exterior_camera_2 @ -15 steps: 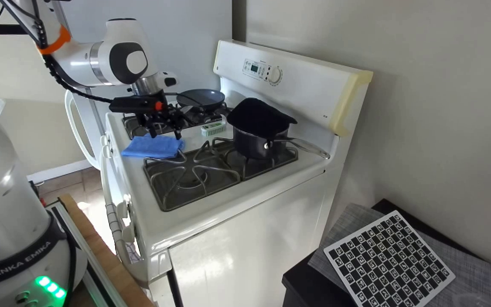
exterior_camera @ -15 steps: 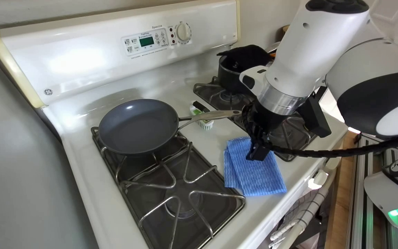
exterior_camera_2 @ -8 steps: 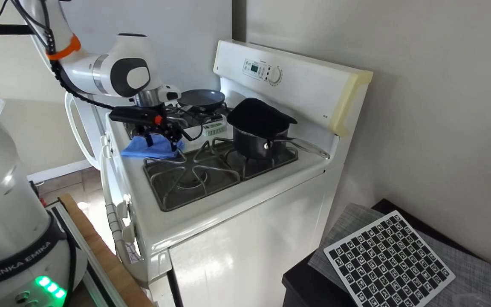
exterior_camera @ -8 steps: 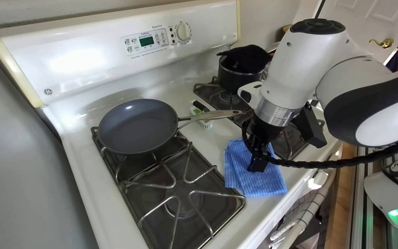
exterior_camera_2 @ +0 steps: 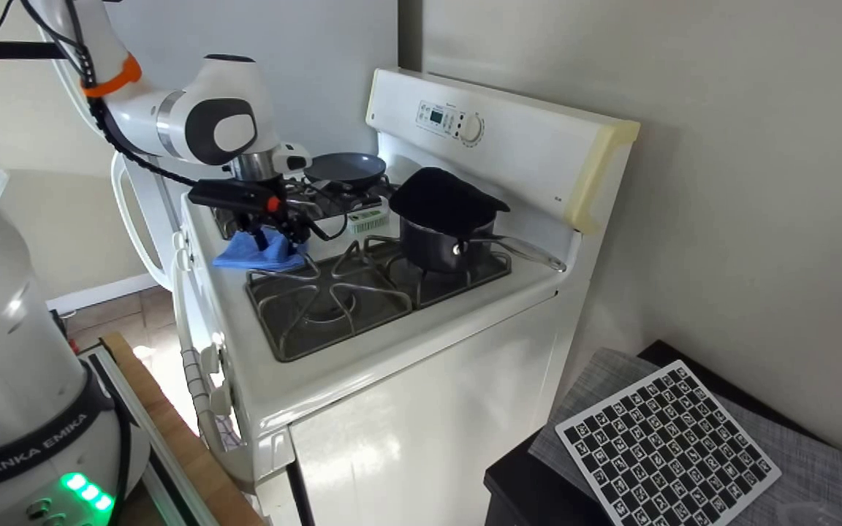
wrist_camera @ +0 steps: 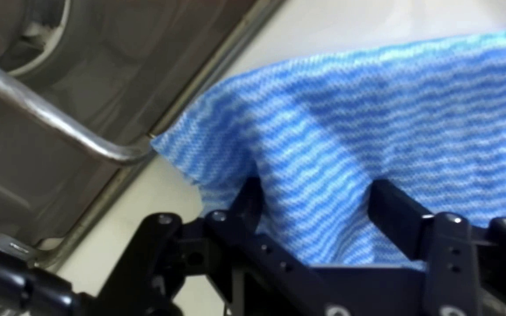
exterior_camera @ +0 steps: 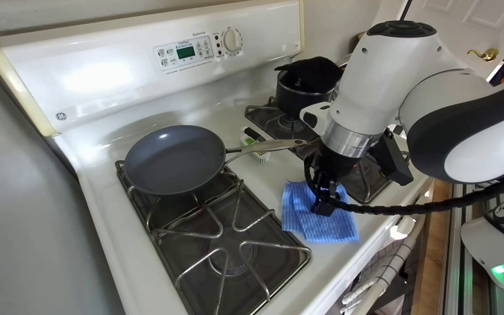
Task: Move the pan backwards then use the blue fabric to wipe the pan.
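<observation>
The blue fabric (exterior_camera: 330,229) lies on the white strip between the burners, at the stove's front. In the wrist view, my gripper (wrist_camera: 316,188) is down on it with the jaws partly closed but well apart. A raised fold of the fabric (wrist_camera: 314,175) bulges up between the two black fingers (wrist_camera: 395,215), and the fingertips press into the cloth. The grey pan (exterior_camera: 175,159) rests on the rear burner, its silvery handle (exterior_camera: 274,145) pointing toward the arm. In an exterior view, the pan (exterior_camera_2: 348,168) sits behind the gripper.
A black pot (exterior_camera_2: 435,245) topped with a black cloth stands on another rear burner. Beside the pan's handle lies a green and white brush (exterior_camera: 256,148). Metal grates (exterior_camera: 234,258) rise near the fabric. A checked towel (exterior_camera: 379,275) hangs along the oven front.
My gripper has come down onto the blue fabric, and its jaws have drawn partly together. The flat cloth has bunched up between the fingers, its front edge pulled in slightly. The pan stays put.
</observation>
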